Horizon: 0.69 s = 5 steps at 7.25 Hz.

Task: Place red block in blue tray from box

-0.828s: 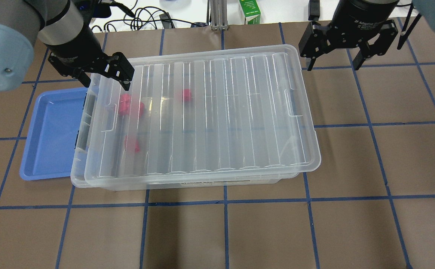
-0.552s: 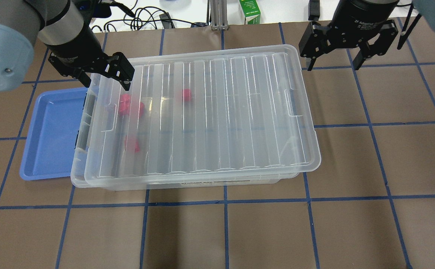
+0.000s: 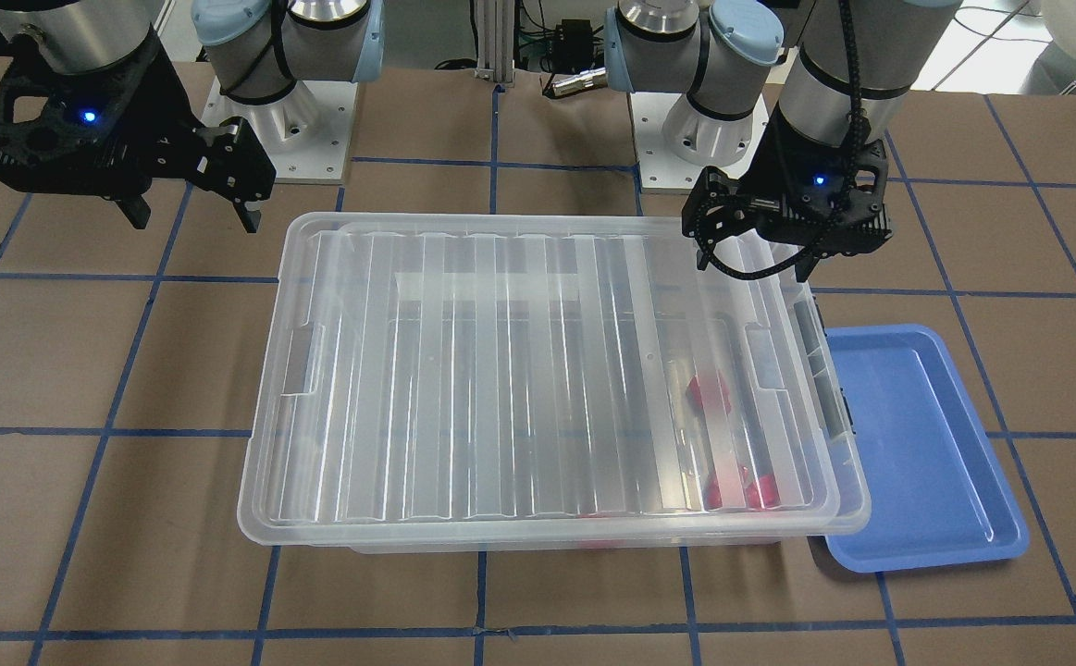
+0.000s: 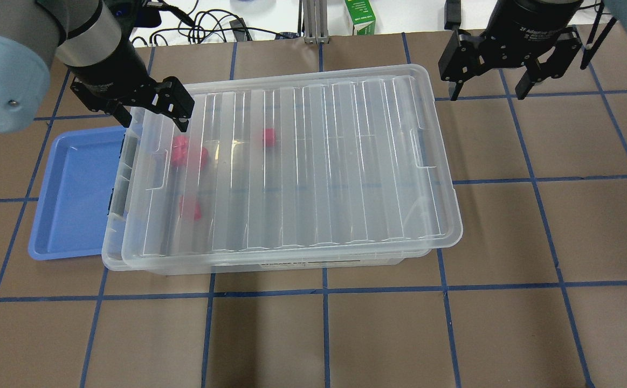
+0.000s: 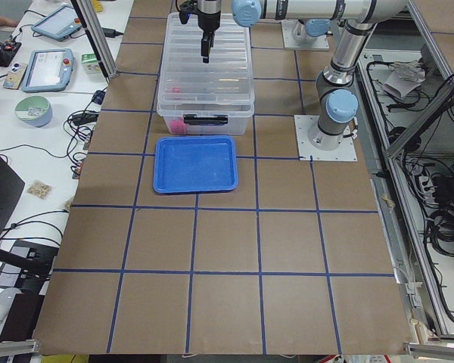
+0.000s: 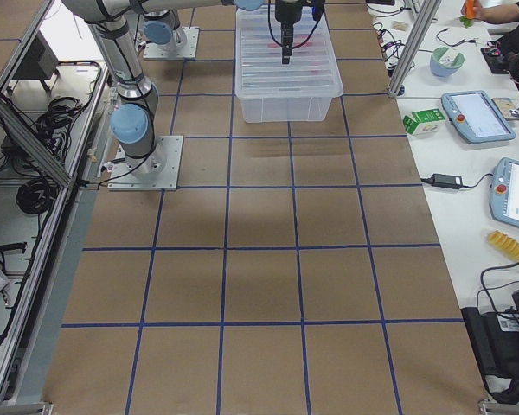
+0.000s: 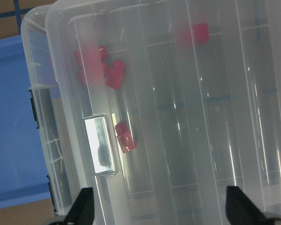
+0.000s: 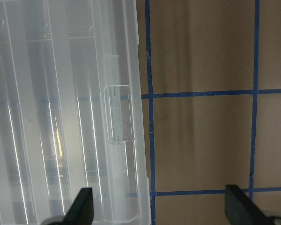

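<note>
The box [image 4: 291, 167] is a large clear bin whose ribbed lid lies on it, shifted askew. Red blocks show through the lid: one far [image 4: 269, 137], a cluster [image 4: 181, 150] and one [image 4: 190, 207] near the left end; they also show in the left wrist view [image 7: 114, 75]. The blue tray [image 4: 73, 194] lies empty against the box's left end, partly under it. My left gripper [image 4: 154, 124] is open and empty above the lid's far left corner. My right gripper [image 4: 488, 97] is open and empty over the table beyond the box's far right corner.
A green carton [image 4: 360, 19], an aluminium post [image 4: 311, 21] and cables [image 4: 205, 27] sit past the table's far edge. Both arm bases [image 3: 288, 111] stand on the near side of the box. Brown table with blue tape lines [image 4: 324, 291] surrounds the box.
My right gripper has moved slightly to the right and away from the box's corner. My left gripper has barely moved. The box, lid and blocks are still.
</note>
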Tool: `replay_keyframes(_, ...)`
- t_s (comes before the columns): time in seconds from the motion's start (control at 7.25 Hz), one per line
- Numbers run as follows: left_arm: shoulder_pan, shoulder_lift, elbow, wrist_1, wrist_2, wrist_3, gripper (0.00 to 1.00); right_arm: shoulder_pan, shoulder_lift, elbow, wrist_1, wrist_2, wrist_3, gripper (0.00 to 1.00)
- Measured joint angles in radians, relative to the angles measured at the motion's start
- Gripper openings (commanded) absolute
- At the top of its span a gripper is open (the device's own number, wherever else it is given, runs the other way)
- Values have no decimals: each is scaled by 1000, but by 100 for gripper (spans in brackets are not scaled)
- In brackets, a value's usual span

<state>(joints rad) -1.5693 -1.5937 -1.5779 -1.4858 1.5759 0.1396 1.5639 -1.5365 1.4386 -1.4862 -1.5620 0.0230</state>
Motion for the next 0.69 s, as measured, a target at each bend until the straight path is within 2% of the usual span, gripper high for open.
replay_keyframes(0.28, 0, 1, 1, 0, 0, 0, 100, -13, 10, 65, -42, 3, -11, 100)
replay_keyframes(0.69, 0, 0, 0, 0, 1, 0, 100, -12, 86, 261, -312, 2, -12, 100)
